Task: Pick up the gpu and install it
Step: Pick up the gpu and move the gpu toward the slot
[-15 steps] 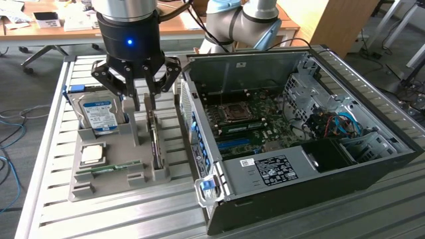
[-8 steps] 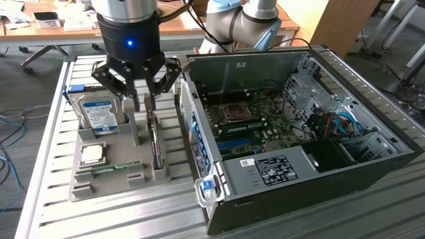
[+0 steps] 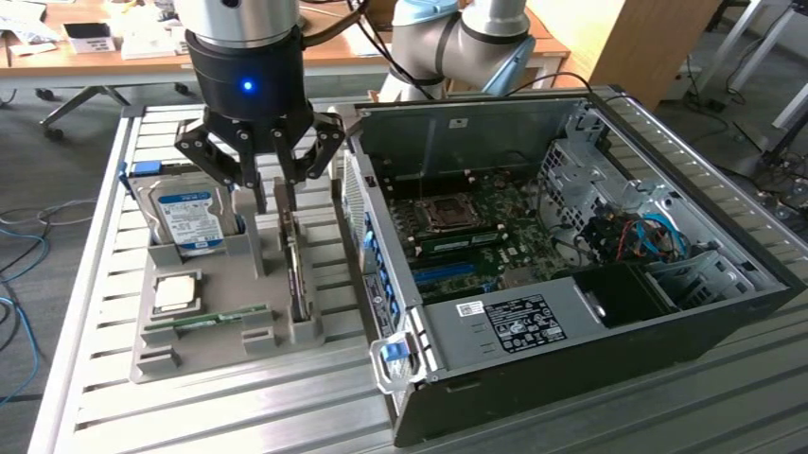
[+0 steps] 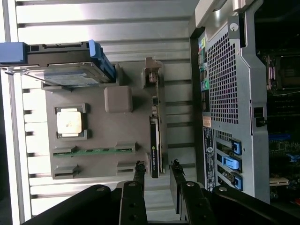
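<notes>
I see the gripper (image 3: 274, 203) black, a blue light glowing on its body; the gpu (image 3: 294, 265) is dark; the hard drive (image 3: 192, 218) silver, its label blue and white; tray (image 3: 215, 357) grey; memory stick (image 3: 208, 318) green; case (image 3: 569, 397) black; table (image 3: 253, 416) ribbed silver.

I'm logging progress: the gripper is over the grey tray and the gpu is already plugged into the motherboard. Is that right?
Not quite. The gripper is over the grey tray, but the gpu is not plugged into the motherboard: it stands on edge in the tray, directly under the gripper. The exterior view shows this.
</notes>
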Available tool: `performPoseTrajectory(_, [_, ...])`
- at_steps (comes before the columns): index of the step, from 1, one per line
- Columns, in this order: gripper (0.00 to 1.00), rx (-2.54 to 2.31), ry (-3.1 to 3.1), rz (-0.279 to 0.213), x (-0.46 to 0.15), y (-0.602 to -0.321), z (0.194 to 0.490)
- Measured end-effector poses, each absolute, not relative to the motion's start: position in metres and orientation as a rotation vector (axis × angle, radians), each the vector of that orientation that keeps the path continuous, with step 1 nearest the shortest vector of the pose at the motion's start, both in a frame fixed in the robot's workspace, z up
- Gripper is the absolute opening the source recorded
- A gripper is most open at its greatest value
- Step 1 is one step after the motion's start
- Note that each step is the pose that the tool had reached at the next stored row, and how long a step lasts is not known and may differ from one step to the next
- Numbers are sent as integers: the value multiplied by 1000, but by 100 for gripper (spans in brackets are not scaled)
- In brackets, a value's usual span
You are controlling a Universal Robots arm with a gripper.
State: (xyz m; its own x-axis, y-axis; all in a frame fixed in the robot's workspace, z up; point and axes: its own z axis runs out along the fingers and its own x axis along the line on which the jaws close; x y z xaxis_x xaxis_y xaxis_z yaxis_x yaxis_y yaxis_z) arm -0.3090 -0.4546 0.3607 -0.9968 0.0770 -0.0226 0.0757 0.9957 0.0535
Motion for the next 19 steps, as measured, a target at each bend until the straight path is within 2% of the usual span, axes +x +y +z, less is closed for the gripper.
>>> performPoseTrajectory(19, [36,119,3113,82,-309,-455,356])
